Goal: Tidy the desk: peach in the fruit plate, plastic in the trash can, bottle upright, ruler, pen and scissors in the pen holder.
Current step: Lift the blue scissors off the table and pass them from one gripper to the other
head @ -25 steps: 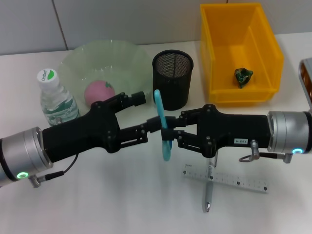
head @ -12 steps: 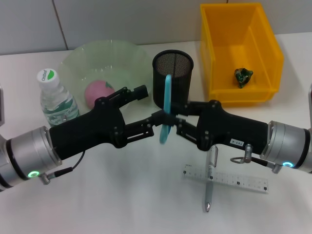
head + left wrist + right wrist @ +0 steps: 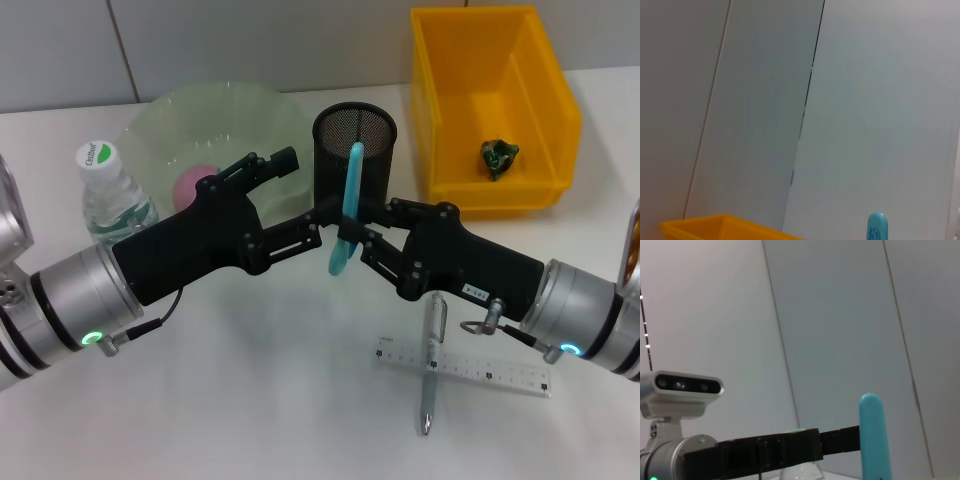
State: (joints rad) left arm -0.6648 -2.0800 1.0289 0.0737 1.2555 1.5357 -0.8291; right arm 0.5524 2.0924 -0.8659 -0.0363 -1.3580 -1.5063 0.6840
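The blue scissors point(image 3: 347, 205) hang upright in the air just in front of the black mesh pen holder point(image 3: 372, 175), their top level with its rim. My left gripper point(image 3: 322, 234) and right gripper point(image 3: 356, 243) meet on them from either side, the right one shut on their lower half, the left one open. The scissors' tip shows in the left wrist view point(image 3: 877, 227) and the right wrist view point(image 3: 874, 440). A pink peach point(image 3: 193, 183) lies in the green fruit plate point(image 3: 230, 115). The bottle point(image 3: 108, 198) stands upright. The ruler point(image 3: 490, 368) lies flat with the pen point(image 3: 430, 375) across it.
The yellow bin point(image 3: 440, 100) at the back right holds a crumpled green piece of plastic point(image 3: 498, 156). The bin's rim point(image 3: 720, 227) also shows in the left wrist view. My left arm point(image 3: 765, 452) crosses the right wrist view.
The right gripper has carried the scissors back from mid-table, to just in front of the pen holder's rim. The arms now slant upward toward it.
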